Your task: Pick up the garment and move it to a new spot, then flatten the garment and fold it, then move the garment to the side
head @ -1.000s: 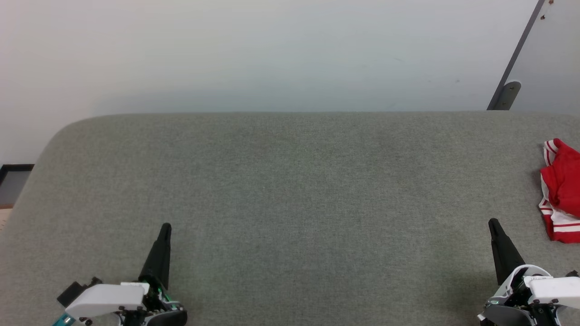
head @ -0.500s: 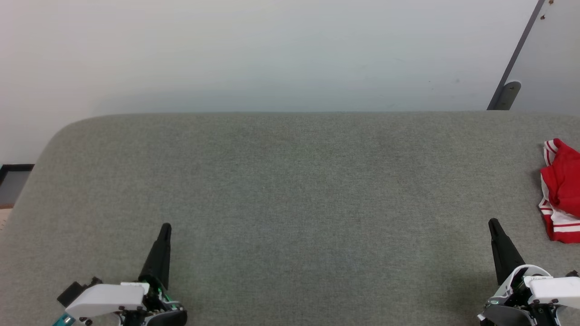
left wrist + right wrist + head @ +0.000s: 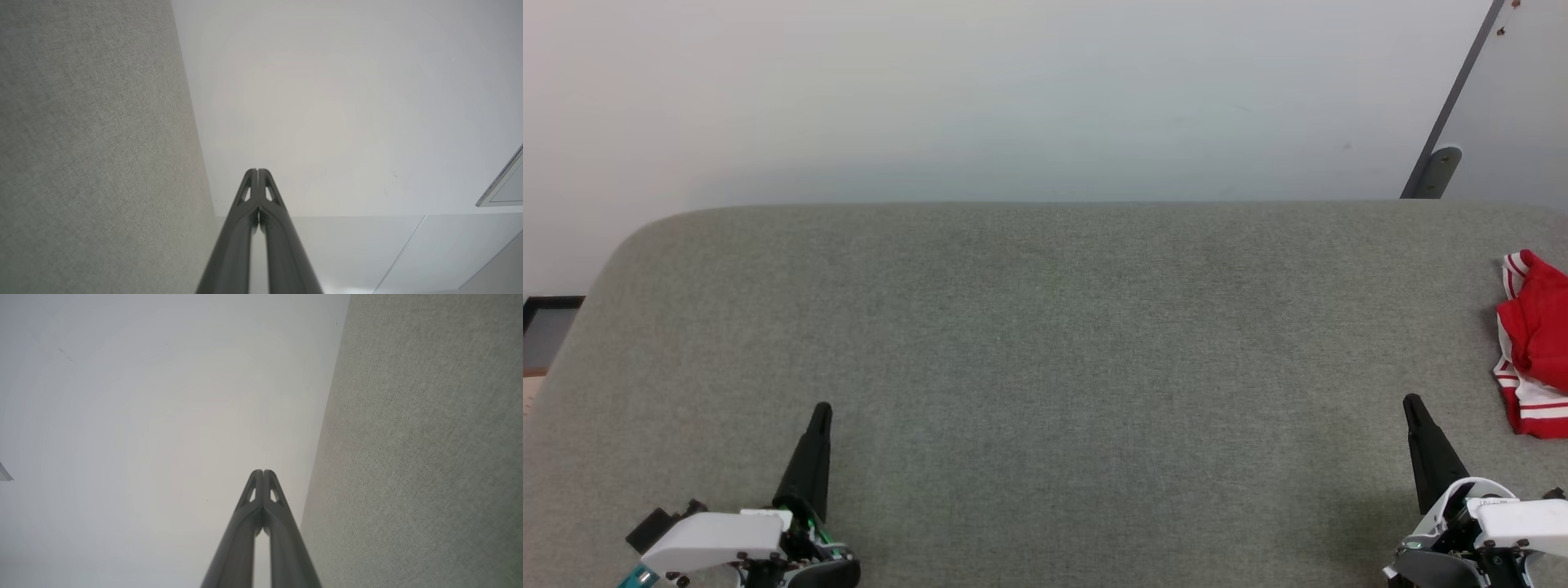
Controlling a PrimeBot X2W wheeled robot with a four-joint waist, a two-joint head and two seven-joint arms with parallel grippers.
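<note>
The garment (image 3: pixel 1535 343), bright red with white striped edges, lies folded at the far right of the grey felt table (image 3: pixel 1045 343), partly cut off by the head view's edge. My left gripper (image 3: pixel 821 408) rests shut at the lower left, far from the garment, holding nothing. My right gripper (image 3: pixel 1411 402) is shut at the lower right, a little left of and nearer than the garment, not touching it. In the left wrist view the fingertips (image 3: pixel 258 170) meet against a pale wall. The right wrist view shows the right gripper (image 3: pixel 263 472) with its tips together too.
A pale wall (image 3: pixel 1013 98) rises behind the table's far edge. A grey angled panel with a metal bracket (image 3: pixel 1441 167) stands at the back right. The table's left corner is rounded, with dark floor trim (image 3: pixel 547 314) beyond it.
</note>
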